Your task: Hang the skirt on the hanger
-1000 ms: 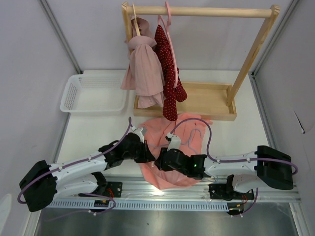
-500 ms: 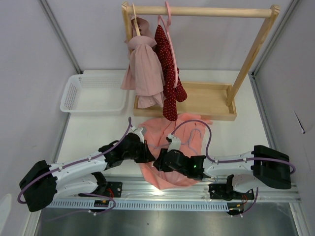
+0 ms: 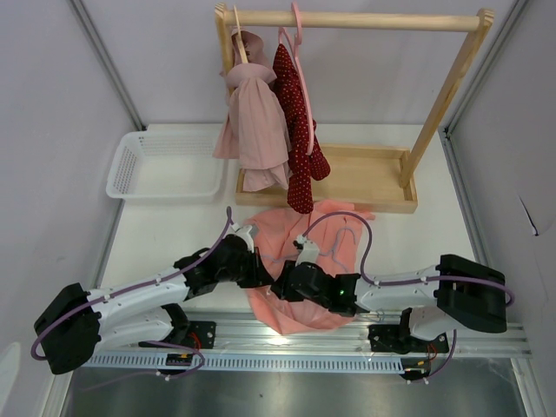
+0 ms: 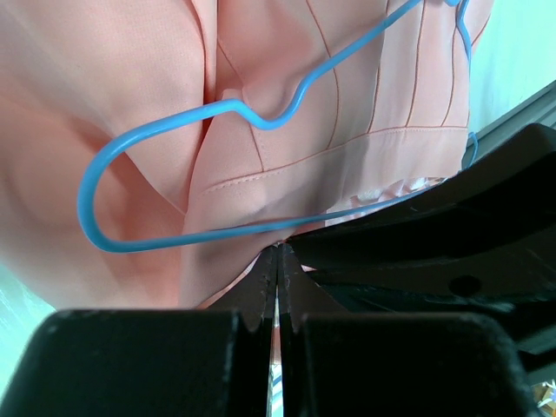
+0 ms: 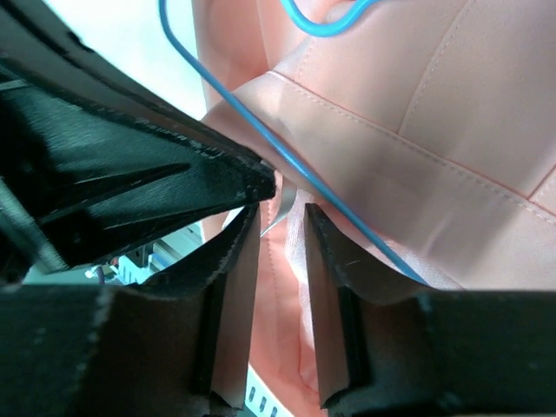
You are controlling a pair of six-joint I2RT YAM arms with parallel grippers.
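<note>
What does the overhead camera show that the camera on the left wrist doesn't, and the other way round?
Only the overhead view shows the wooden rack with the hung clothes and the white basket.

Only the left wrist view clearly shows the blue wire hanger lying on the fabric, with the left gripper shut right at its lower wire.

Both show the salmon-pink skirt lying spread out, though the wrist view shows only a close-up patch of it.
</note>
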